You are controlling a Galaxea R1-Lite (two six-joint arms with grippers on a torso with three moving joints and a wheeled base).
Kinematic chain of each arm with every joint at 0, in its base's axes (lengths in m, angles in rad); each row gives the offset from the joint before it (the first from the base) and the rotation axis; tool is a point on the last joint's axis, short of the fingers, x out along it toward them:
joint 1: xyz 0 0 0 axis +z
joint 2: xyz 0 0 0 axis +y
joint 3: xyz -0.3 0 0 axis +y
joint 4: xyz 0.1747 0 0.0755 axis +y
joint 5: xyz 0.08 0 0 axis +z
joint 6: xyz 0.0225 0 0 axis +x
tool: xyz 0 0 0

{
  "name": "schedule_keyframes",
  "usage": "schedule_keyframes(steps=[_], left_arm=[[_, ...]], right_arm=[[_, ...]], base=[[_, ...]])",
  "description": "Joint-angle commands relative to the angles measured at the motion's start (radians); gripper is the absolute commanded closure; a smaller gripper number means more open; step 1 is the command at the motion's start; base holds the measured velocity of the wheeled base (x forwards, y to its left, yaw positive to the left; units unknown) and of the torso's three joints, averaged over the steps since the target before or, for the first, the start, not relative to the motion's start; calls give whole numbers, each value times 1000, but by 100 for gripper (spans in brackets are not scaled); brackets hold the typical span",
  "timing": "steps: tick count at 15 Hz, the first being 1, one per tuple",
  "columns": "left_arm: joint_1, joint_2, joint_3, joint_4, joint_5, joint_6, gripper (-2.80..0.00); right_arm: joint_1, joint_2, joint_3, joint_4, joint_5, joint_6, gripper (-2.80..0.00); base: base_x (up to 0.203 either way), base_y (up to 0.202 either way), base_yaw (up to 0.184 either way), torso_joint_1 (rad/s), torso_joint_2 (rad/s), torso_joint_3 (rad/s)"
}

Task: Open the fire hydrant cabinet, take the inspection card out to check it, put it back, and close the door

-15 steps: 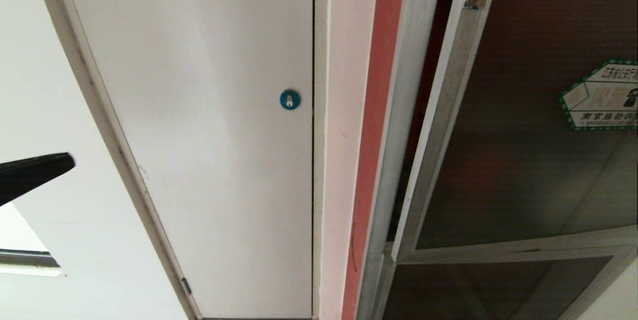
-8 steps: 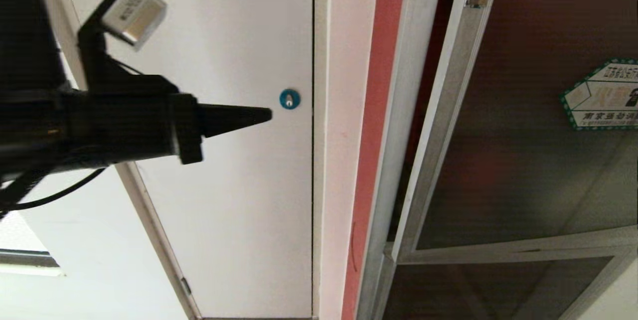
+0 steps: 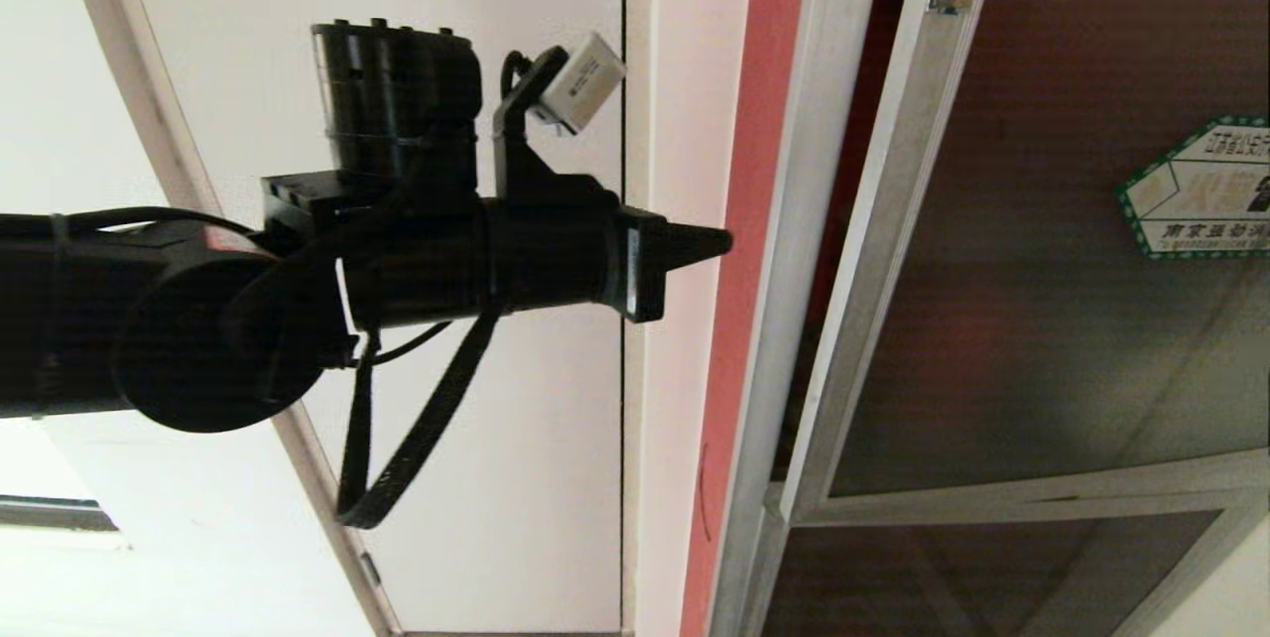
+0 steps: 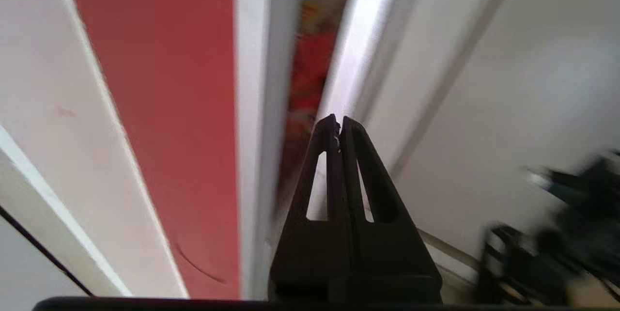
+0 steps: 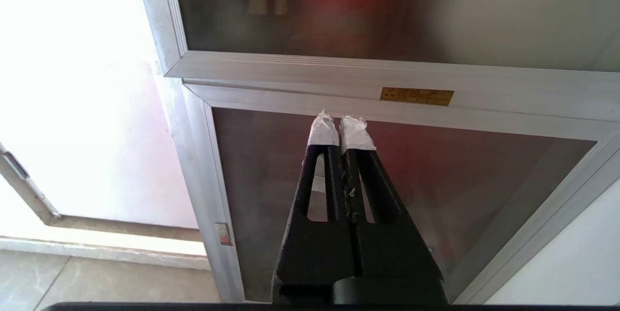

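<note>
Silver metal frames the door (image 3: 1042, 270), a dark tinted-glass leaf standing slightly ajar just past the tip of the left gripper (image 3: 719, 242); the gripper's two black fingers are pressed together with nothing between them, reaching level from the left across the plain white panel (image 3: 417, 439) and ending over the red strip (image 3: 739, 319) of the wall; in the left wrist view the tip (image 4: 337, 119) points at the narrow gap between the cabinet's frame post and the door edge, where a blurred slice of the red inside of the fire hydrant cabinet (image 4: 305, 83) shows; a white-green hexagonal sticker (image 3: 1201, 186) sits on the glass well beyond the gripper, toward the far side of the door; a black strap (image 3: 407, 448) loops down under the left arm; the right gripper (image 5: 341, 124) is closed and empty, its fingertips wrapped in white tape, held before the smaller lower glass panel (image 5: 436, 180) just below a silver crossbar that carries a small yellow label (image 5: 416, 96); the inspection card is not visible in any view
</note>
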Motion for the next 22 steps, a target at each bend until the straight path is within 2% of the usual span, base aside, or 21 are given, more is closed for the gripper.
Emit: schedule_keyframes(steps=[1,5,6,8,10,12,22], left_arm=[[-23,66,-37,-8,30,5,0],[-75,143,-102,-10,150,74,0],[-85,159,-109,-10,162,100,0],[-97,178,-131,-10,168,107,0],[-100,207,-163,-10,202,117,0],[-102,224,-178,-10,207,135,0],[-139,334,-305,-8,220,141,0]], right_arm=[[0,2,0,0,1,0,0],[0,2,0,0,1,0,0],[0,2,-1,0,1,0,0],[0,2,0,0,1,0,0],[0,2,1,0,1,0,0],[0,2,0,0,1,0,0],[0,2,0,0,1,0,0]], base=[[0,0,0,0,0,0],[0,0,0,0,0,0],[0,0,0,0,0,0],[0,0,0,0,0,0],[0,0,0,0,0,0],[0,0,0,0,0,0],[0,0,0,0,0,0]])
